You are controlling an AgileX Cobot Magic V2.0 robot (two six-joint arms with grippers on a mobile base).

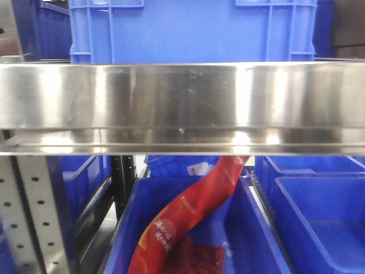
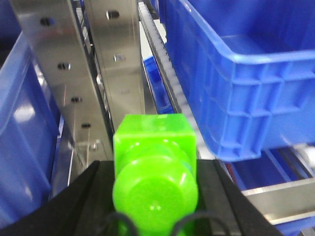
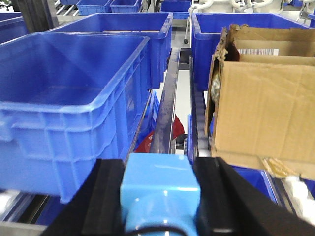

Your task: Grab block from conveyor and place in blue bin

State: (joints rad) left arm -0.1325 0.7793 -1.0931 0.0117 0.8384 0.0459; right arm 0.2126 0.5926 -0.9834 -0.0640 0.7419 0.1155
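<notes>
Packet [image 1: 191, 208], one, red, lies in lower bin [image 1: 126, 225] under steel rail [image 1: 182, 97], front view. Left wrist: left tool [image 2: 156, 196] clenched on one green block [image 2: 155, 142]. Right wrist: right tool [image 3: 160, 201] clenched on one blue block [image 3: 160, 174], blue bin [image 3: 74, 132] ahead-left, one cardboard box [image 3: 261, 113] ahead-right.

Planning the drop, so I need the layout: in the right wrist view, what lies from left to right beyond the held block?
Large blue bin → metal rail → cardboard box.
</notes>
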